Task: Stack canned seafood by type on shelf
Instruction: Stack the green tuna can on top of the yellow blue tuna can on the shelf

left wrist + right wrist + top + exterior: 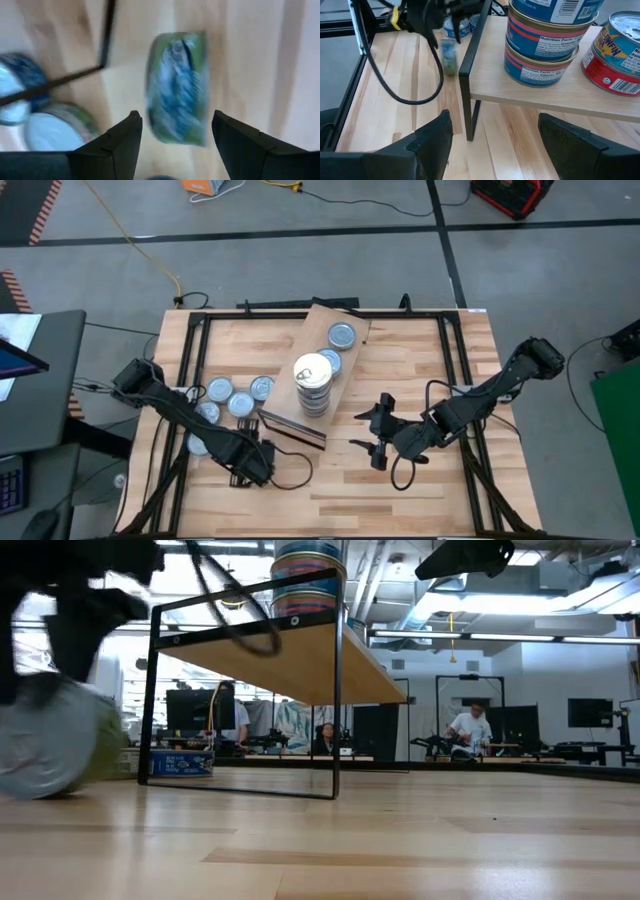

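A green-and-blue labelled can lies on its side on the tabletop, blurred, and also shows in the low view and the right wrist view. My left gripper points down over it, open, a finger on either side with a gap to each. The shelf carries a stack of cans topped by a pale lid, and two blue-grey topped cans. My right gripper hangs open to the right of the shelf's near end.
Several loose cans lie flat on the table left of the shelf, close to my left arm. The shelf's black metal legs stand between the two grippers. A red can sits on the shelf beside the stack.
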Available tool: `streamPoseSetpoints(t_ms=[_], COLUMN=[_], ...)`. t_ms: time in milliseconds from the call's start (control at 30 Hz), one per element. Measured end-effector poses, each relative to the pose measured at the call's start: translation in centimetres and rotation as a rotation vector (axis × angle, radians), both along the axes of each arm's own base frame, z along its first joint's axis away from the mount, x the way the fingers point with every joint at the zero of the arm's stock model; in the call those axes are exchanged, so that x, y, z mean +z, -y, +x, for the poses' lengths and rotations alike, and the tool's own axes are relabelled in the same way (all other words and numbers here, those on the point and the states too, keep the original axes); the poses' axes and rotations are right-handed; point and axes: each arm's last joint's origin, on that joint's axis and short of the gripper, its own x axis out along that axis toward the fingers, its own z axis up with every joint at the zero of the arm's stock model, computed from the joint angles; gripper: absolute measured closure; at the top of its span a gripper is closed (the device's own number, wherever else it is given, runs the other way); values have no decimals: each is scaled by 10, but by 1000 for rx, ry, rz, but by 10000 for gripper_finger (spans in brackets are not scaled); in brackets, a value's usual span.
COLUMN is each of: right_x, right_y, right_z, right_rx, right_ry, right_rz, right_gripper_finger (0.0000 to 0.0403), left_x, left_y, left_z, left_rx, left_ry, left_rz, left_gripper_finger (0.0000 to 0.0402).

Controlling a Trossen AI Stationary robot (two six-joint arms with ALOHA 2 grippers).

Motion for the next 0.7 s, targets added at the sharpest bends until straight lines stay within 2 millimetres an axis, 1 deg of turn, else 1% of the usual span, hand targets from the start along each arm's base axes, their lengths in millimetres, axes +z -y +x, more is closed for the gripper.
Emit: streamPoseSetpoints(t_ms=[133, 300, 467, 567, 700], right_x=[0, 0, 0, 0, 0], right_y=[0, 0, 0, 0, 0], right_z=[0, 0, 0, 0, 0], right_rx=[0, -4, -5, -4, -4], right_ry=[-1, 2, 3, 2, 3], right_rz=[-1, 6, 8, 8, 9], right_gripper_finger=[86, 86, 86, 86, 86], left_x=[21, 32, 32, 33, 23], left_y=[8, 19, 29, 33, 34], left_z=[-15, -32, -39, -41, -39], left_rx=[61, 72, 115, 204, 256], left_ry=[96, 231, 253, 307, 350], left_rz=[-40, 23, -8, -29, 16], left_gripper_finger=[173, 173, 173, 173, 163])
